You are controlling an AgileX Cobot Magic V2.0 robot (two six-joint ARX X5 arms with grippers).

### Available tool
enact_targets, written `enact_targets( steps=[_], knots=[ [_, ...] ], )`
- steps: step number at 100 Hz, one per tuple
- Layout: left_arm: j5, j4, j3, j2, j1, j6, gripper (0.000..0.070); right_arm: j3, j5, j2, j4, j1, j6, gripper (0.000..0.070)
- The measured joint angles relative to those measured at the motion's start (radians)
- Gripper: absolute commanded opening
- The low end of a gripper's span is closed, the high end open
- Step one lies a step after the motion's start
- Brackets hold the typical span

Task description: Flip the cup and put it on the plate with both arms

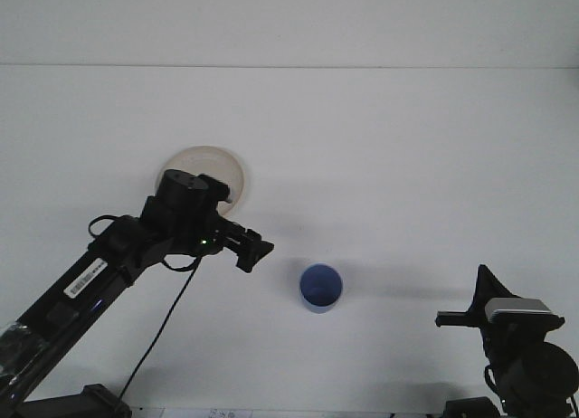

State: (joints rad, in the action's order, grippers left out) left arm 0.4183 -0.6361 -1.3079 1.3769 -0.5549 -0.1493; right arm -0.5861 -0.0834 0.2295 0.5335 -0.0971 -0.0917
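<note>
A small blue cup [321,287] stands on the white table, its round blue top facing the camera. A beige round plate [226,166] lies farther back to the left, with my left arm covering much of it. My left gripper [256,252] reaches out over the table and sits a short way left of the cup, apart from it; nothing shows between its dark fingers. My right gripper [457,318] rests low at the right front corner, well away from the cup.
The white table [407,165] stretches back to a pale wall. A black cable [158,332] hangs under the left arm. The right arm's base [529,364] fills the front right corner.
</note>
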Motion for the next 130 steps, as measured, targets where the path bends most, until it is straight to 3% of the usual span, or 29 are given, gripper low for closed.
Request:
enact_targets(
  steps=[45,75,100,105,113,118,121,130],
  knots=[
    [0.001,-0.044,-0.145,0.214,-0.214,0.046,0.0502,0.0,0.0,0.0,0.0,0.0,0.0,0.0],
    [-0.054,-0.06,-0.146,0.27,-0.247,0.079,0.0502,0.0,0.0,0.0,0.0,0.0,-0.003,0.0],
    [-0.057,-0.06,-0.146,0.341,-0.246,0.081,0.0493,0.0,0.0,0.0,0.0,0.0,-0.003,0.0],
    [-0.057,-0.06,-0.146,0.354,-0.248,0.081,0.0428,0.0,0.0,0.0,0.0,0.0,-0.003,0.0],
    [-0.059,-0.062,-0.146,0.363,-0.253,0.082,0.0156,0.0,0.0,0.0,0.0,0.0,-0.003,0.0],
    [-0.06,-0.064,-0.146,0.363,-0.258,0.087,0.0045,0.0,0.0,0.0,0.0,0.0,-0.003,0.0],
    [-0.061,-0.064,-0.146,0.363,-0.261,0.089,0.0003,0.0,0.0,0.0,0.0,0.0,-0.003,0.0],
    [-0.068,-0.073,-0.146,0.363,-0.267,0.092,0.0006,0.0,0.0,0.0,0.0,0.0,-0.003,0.0]
  ],
)
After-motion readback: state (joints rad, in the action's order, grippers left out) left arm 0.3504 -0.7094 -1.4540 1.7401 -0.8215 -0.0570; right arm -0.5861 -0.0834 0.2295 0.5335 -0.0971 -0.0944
